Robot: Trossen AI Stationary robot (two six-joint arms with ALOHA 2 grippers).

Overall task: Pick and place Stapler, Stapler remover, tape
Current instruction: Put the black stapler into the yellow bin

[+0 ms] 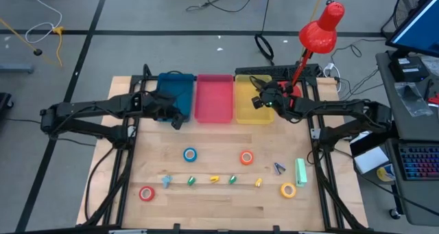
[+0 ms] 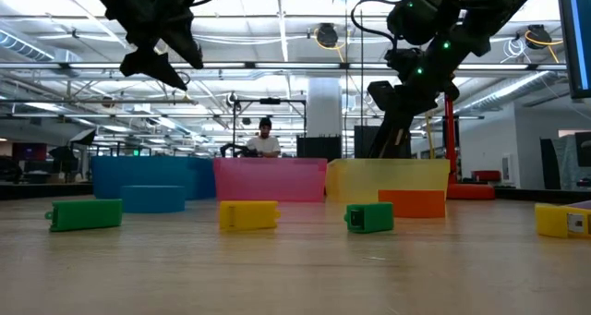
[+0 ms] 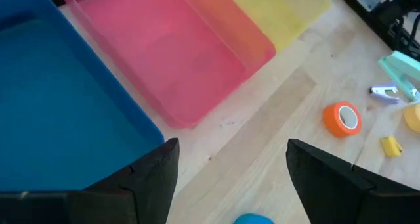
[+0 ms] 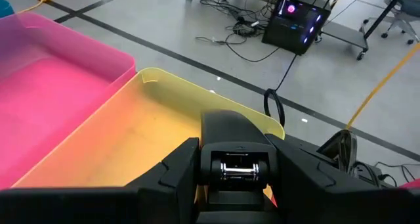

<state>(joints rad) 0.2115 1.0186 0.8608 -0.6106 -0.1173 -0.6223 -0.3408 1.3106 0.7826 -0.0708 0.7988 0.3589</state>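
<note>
Notably, the right gripper (image 4: 233, 168), over the yellow bin (image 4: 131, 145), clamped a stiff, weighty black stapler (image 4: 230, 129) across its body (slippery casing), while the left gripper (image 3: 230, 178) hung open.

- Both arms (image 1: 89, 114) are matte black, built of slim tubular links with chunkier blocks at the joints.
- Black cables loop along the right arm (image 1: 343, 110) near its wrist.
- A small green light glows on the right wrist (image 1: 269, 102); green dots show there from table height too.
- The left fingers (image 3: 154, 178) are dark, broad, flat-faced plastic wedges.
- The right fingers (image 4: 177, 168) are black and angular.
</note>
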